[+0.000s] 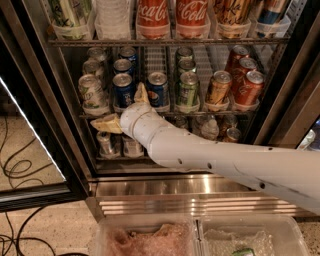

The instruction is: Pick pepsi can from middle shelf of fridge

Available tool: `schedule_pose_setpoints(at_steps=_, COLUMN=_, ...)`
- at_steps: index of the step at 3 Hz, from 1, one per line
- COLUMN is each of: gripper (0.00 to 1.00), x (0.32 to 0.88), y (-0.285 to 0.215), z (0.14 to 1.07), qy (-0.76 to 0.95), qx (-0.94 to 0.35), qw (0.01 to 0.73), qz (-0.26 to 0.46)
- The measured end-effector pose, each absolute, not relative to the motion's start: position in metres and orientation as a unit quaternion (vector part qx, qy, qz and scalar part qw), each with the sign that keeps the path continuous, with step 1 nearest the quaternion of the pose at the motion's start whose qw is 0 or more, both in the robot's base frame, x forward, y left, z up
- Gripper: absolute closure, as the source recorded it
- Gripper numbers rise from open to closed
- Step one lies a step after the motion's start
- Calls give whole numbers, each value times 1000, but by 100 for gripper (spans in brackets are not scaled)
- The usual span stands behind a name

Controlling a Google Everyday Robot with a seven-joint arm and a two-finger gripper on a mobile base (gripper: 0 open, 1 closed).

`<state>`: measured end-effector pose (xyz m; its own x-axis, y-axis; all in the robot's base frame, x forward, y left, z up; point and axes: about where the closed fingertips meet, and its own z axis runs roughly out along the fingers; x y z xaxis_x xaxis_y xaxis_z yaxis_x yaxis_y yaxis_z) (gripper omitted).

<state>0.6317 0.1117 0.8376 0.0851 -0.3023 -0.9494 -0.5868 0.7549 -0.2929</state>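
The white, rounded arm (225, 160) is blocking much of the fridge's (45, 100) lower rack, so the small cans behind it are showing only in pieces. The Coca-Cola cans (152, 15) up top are being cut off at the picture's edge. The gripper (123, 109) is sitting at the front of the middle shelf (200, 113), a grey wire rack. Its two tan fingers (106, 123) are spreading wide and clasping nothing. One is pointing up between the pepsi can (122, 90) and a second blue can (157, 90); the other is pointing left under the shelf edge. The pepsi can, dark blue with a silver lid, is standing at the front of the second lane from the left. Whether a finger is touching it, I cannot tell. The ribbed steel base (175, 190) is gleaming below.
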Motion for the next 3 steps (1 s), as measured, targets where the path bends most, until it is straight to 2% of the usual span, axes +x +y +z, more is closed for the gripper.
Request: schedule_pose_setpoints(at_steps=3, gripper=0, x=639, y=106, z=833, qy=672, qx=-300, qw=671, qz=91)
